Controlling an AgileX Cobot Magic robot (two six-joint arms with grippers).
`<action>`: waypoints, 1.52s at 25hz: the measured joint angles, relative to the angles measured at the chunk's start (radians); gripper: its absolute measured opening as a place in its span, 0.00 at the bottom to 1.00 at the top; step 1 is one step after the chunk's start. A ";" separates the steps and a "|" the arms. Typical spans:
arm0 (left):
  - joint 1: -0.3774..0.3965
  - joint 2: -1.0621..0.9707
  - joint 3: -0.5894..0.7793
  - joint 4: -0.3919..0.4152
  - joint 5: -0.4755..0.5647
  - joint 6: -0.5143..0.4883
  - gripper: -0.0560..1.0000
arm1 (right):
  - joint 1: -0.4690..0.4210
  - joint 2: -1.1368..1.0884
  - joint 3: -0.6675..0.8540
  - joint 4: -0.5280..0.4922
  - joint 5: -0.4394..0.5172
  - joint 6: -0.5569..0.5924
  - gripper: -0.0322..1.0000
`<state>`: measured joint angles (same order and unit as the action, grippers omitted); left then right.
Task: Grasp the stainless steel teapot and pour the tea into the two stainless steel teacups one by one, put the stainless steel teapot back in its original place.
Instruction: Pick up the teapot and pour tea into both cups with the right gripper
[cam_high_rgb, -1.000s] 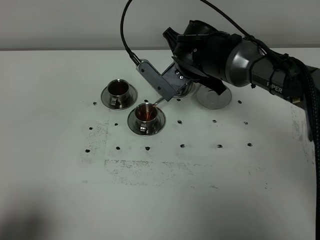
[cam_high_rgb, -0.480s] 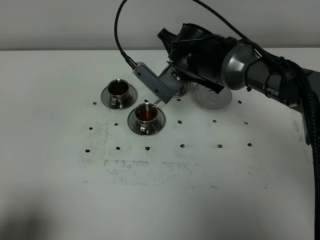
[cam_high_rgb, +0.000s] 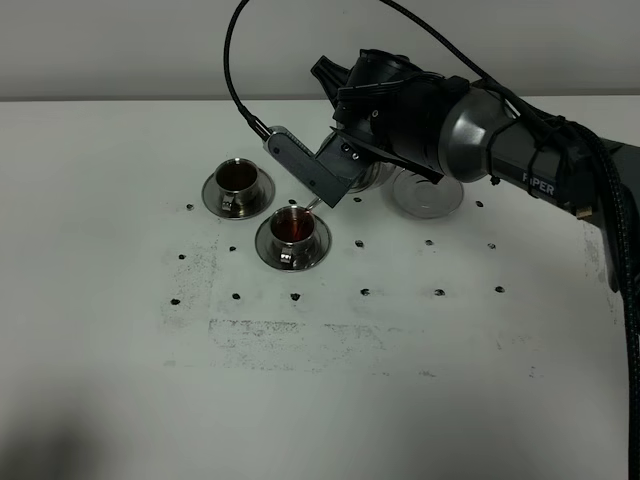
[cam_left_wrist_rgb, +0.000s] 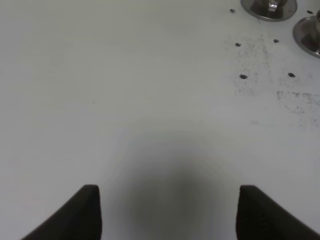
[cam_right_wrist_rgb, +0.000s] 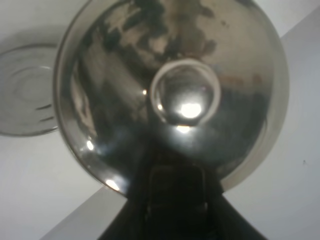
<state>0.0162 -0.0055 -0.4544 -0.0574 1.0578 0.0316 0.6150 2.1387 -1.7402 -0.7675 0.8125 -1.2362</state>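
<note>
right end effector (cam_right_wrist_rgb: 176, 175) clamped tight on shiny bell-shaped teapot (cam_right_wrist_rgb: 110, 100) | pot tipped, thin spout (cam_high_rgb: 316, 203) over nearer teacup (cam_high_rgb: 292, 240), reddish tea (cam_high_rgb: 291, 227) inside | left end effector (cam_left_wrist_rgb: 167, 215) wide open, empty

The right arm (cam_high_rgb: 520, 150) reaches from the right edge to the upper middle, wrist rolled; the right end effector (cam_right_wrist_rgb: 175, 185) grips the stainless steel teapot (cam_right_wrist_rgb: 170, 90). The left end effector (cam_left_wrist_rgb: 167, 215) has fingers apart, holding nothing.
</note>
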 joint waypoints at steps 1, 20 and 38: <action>0.000 0.000 0.000 0.000 0.000 0.000 0.58 | 0.000 0.000 0.000 0.000 0.000 0.000 0.22; 0.000 0.000 0.000 0.000 0.000 0.000 0.58 | 0.002 0.000 0.000 -0.016 -0.002 0.001 0.22; 0.000 0.000 0.000 0.000 0.000 0.000 0.58 | -0.008 0.000 0.000 0.041 -0.003 0.028 0.22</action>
<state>0.0162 -0.0055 -0.4544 -0.0574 1.0578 0.0316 0.6069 2.1387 -1.7402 -0.7265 0.8098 -1.2078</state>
